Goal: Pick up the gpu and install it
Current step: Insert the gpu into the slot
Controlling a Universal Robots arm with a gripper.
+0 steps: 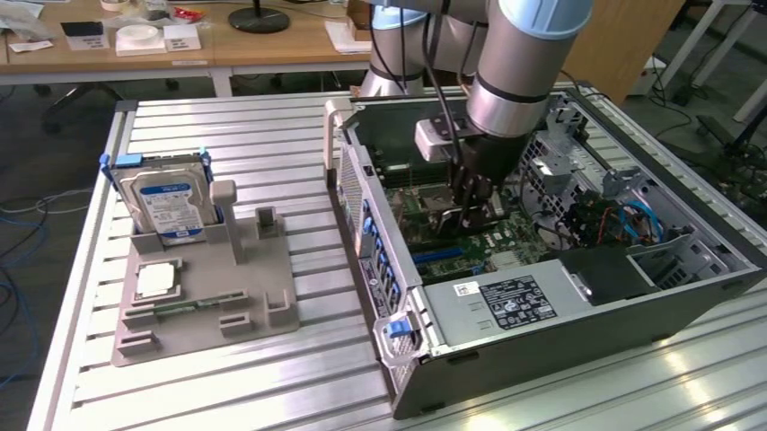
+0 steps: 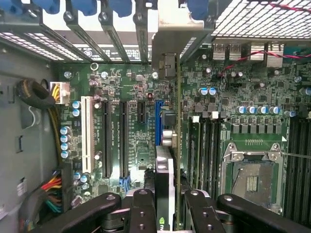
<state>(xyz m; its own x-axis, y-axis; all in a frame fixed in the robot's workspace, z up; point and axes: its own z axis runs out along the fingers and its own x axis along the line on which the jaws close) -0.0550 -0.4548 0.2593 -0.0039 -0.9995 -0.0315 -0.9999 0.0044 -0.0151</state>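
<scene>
Hand: my hand [image 2: 165,204] is clamped on the gpu [image 2: 165,170]; black fingers [image 2: 141,208] press its two flat faces near the top edge.
Gpu: it stands on edge inside the case [image 1: 623,305], low over the motherboard [image 2: 121,87], lined up with the blue slot [image 2: 157,121]; I cannot tell whether its edge is already in the slot.
Handling: I judge it light and stiff but fragile, a thin board that should not be bent or twisted, and smooth enough to slip under a weak pinch.
Hold: across the flat faces near the upper edge seems right, clear of the contact edge.
Bracket: its silver-grey metal bracket [image 2: 170,48] sits at the far end, beside the case's rear slot openings.
Motherboard: green, matt, crowded with small capacitors; long black slots and one white slot [image 2: 87,133] run parallel.
Socket: a square metal-framed socket [image 2: 252,174] lies open beside the card.
Table: ribbed aluminium table [image 1: 240,135]; a grey plastic holder [image 1: 204,305] carries a hard drive [image 1: 168,202] and a small square chip [image 1: 156,280].
</scene>
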